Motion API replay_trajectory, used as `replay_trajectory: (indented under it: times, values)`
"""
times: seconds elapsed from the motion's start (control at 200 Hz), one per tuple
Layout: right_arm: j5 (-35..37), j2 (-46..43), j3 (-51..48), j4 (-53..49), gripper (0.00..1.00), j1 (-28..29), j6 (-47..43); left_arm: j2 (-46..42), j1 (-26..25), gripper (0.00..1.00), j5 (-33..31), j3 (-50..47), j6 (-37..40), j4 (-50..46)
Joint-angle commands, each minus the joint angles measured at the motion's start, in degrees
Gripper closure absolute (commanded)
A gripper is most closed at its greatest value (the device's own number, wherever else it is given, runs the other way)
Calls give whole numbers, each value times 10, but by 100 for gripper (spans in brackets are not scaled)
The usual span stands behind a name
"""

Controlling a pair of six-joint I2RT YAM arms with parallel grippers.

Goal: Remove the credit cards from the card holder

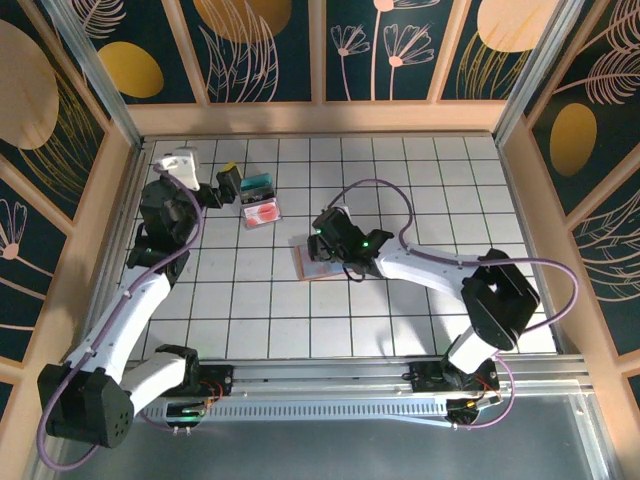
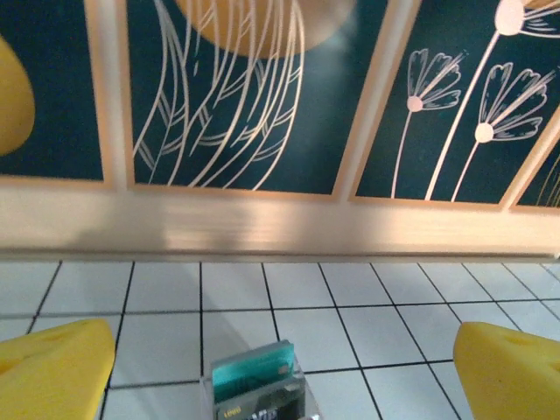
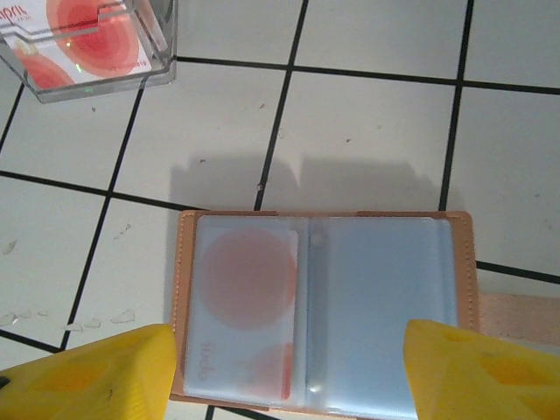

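The card holder [image 3: 385, 306] lies open and flat on the white tiles, pinkish-brown at the rim and grey-blue inside. A white credit card with red circles [image 3: 249, 306] sits in its left pocket; the right pocket looks empty. My right gripper [image 3: 289, 376] hangs open just above it, one yellow finger over each side edge. In the top view the card holder [image 1: 304, 263] is partly under that right gripper [image 1: 322, 252]. My left gripper [image 2: 284, 363] is wide open high above the table, in the top view just left of a teal credit card [image 2: 254, 367] that stands in a clear box. The teal card [image 1: 257, 184] lies just right of the left gripper [image 1: 231, 184].
A clear box [image 3: 162, 52] with a red-and-white card [image 3: 87, 35] stands up-left of the holder; from above this card [image 1: 262, 212] is just below the teal one. A dark card [image 2: 262, 404] stands in front of the teal one. The back wall's wooden ledge [image 2: 280, 229] is close ahead.
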Motion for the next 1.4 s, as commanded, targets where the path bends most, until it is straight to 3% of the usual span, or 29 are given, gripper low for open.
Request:
replay_trajectory:
  times: [0.0, 0.455, 1.026, 1.396]
  values:
    - [8, 24, 30, -26, 30, 9, -20, -27, 4, 1, -22, -39, -100, 34]
    - [-9, 98, 79, -50, 36, 26, -43, -67, 4, 1, -35, -125, -163, 23]
    - [-16, 171, 109, -59, 27, 27, -55, -36, 5, 1, -35, -126, -168, 28]
    - [-9, 193, 100, -52, 32, 24, -53, -25, 4, 1, -38, -120, -163, 18]
